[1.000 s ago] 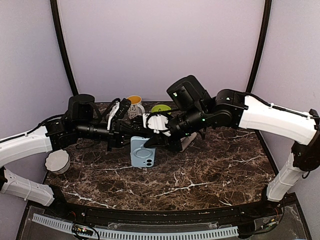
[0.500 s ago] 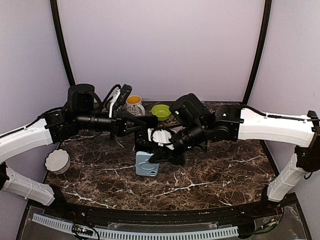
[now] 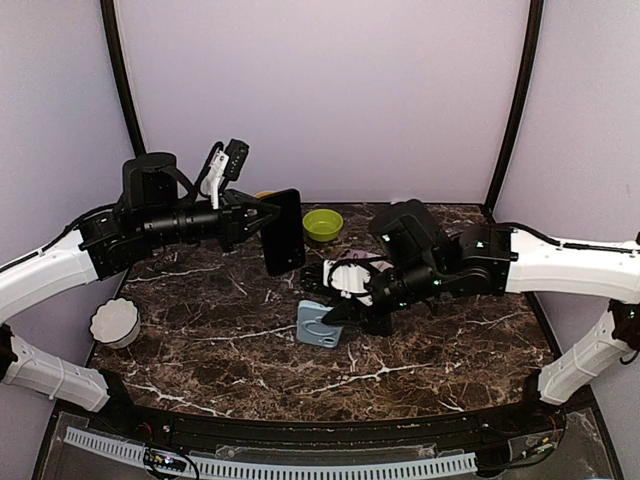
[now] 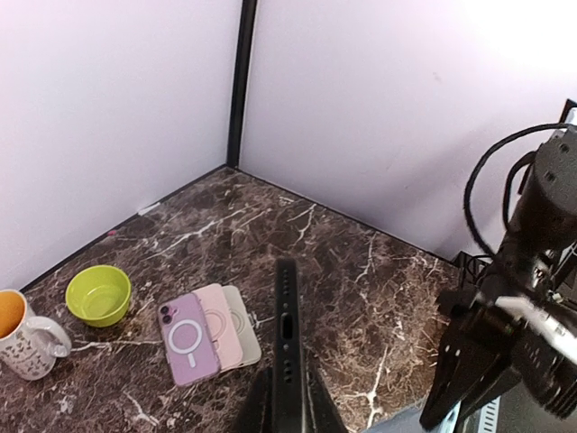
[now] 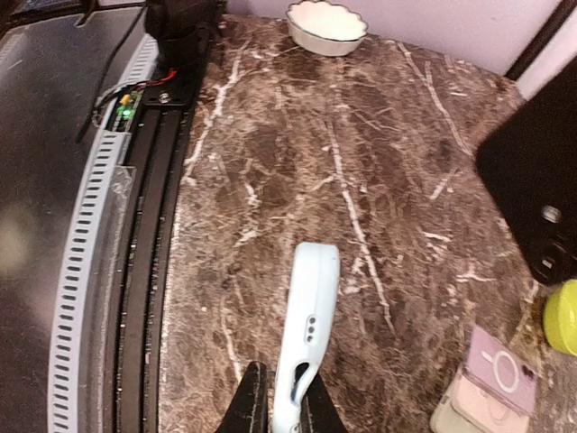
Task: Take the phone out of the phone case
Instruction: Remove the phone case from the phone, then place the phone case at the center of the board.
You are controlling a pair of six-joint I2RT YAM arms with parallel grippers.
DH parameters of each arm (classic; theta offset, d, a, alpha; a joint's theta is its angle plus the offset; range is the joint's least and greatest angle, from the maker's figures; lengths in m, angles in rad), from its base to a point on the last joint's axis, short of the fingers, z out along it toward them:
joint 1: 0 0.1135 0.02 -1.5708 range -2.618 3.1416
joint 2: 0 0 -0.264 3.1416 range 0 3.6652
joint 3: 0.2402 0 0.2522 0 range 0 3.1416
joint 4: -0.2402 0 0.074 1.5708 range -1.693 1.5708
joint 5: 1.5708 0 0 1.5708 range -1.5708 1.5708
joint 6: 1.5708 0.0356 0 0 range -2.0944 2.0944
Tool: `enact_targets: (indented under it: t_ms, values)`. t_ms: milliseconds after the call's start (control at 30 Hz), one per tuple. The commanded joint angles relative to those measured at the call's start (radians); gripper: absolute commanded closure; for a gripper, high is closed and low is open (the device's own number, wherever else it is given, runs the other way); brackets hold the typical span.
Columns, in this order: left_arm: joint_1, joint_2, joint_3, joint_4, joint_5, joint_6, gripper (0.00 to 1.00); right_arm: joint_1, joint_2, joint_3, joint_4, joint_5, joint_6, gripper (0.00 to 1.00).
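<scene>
We've got the dark marble worktop [image 3: 430, 350] with both arms reaching over its middle. The black slab phone [image 3: 283, 232] is already out of its shell. It's up in the air, long axis roughly upright, pinched at one edge by the left end effector [image 3: 262, 220]. Lower and to its right, clearly apart, the right end effector [image 3: 337, 312] is clamped on the empty pale blue phone case [image 3: 319, 326], well above the marble. We reckon only setting things down is left, and the left arm owns the phone.
</scene>
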Motion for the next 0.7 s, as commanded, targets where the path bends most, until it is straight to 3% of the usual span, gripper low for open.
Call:
enact_targets:
  t_ms: [0, 267, 467, 667]
  values:
    - [0.008, -0.081, -0.049, -0.007, -0.101, 0.003, 1.00, -0.029, -0.087, -0.046, 0.083, 0.313, 0.007, 1.00]
    - [0.011, -0.179, -0.176, 0.022, -0.100, -0.053, 1.00, -0.162, -0.138, -0.115, 0.223, 0.849, 0.048, 1.00]
    - [0.010, -0.224, -0.221, 0.021, -0.106, -0.085, 1.00, -0.302, -0.087, -0.114, 0.184, 1.067, 0.114, 1.00]
    - [0.010, -0.249, -0.255, 0.030, -0.074, -0.105, 1.00, -0.495, -0.007, -0.094, 0.106, 1.129, 0.220, 1.00]
